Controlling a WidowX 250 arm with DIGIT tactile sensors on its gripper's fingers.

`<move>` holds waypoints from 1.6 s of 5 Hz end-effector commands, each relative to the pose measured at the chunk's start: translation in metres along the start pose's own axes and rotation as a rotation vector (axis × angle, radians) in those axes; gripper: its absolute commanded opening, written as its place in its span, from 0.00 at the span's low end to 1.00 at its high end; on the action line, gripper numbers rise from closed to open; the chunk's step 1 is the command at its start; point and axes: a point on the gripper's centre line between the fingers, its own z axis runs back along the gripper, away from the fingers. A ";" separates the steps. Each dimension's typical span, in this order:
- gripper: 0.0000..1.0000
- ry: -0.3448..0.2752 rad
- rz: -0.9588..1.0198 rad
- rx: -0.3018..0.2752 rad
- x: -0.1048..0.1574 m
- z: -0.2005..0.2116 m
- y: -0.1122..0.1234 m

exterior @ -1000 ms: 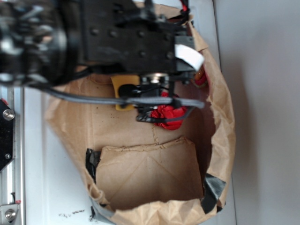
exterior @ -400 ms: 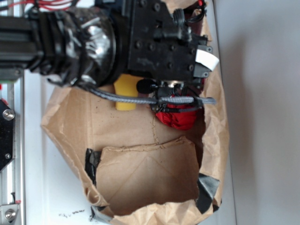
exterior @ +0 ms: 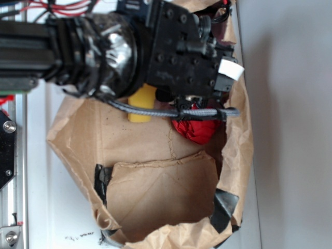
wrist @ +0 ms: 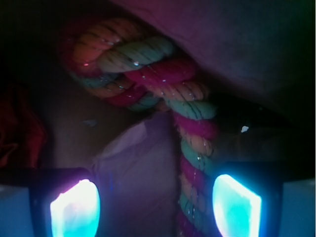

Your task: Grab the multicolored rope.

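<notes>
The end effector (wrist: 155, 205) is spread apart, its two glowing fingertips (wrist: 75, 210) low in the wrist view with the multicolored rope (wrist: 192, 143) running between them — nearer the right one, touching neither. The rope curls into a loop farther in. From outside, the arm reaches into a brown paper bag (exterior: 155, 202) on the desk (exterior: 290, 129), beside a red cloth ball (exterior: 196, 129) and a yellow sponge (exterior: 141, 106).

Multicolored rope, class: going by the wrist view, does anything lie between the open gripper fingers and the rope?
Nothing visible does. The multicolored rope runs down between the gripper fingers, nearer the right-hand one, with only bare bag paper beside it.
</notes>
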 end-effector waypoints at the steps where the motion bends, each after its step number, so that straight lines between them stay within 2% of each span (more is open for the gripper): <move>1: 1.00 -0.012 0.075 0.048 0.016 -0.010 0.030; 6: 1.00 0.077 0.125 0.097 0.026 -0.049 0.039; 7: 1.00 0.072 0.175 0.125 0.027 -0.057 0.043; 8: 1.00 0.072 0.171 0.119 0.028 -0.060 0.044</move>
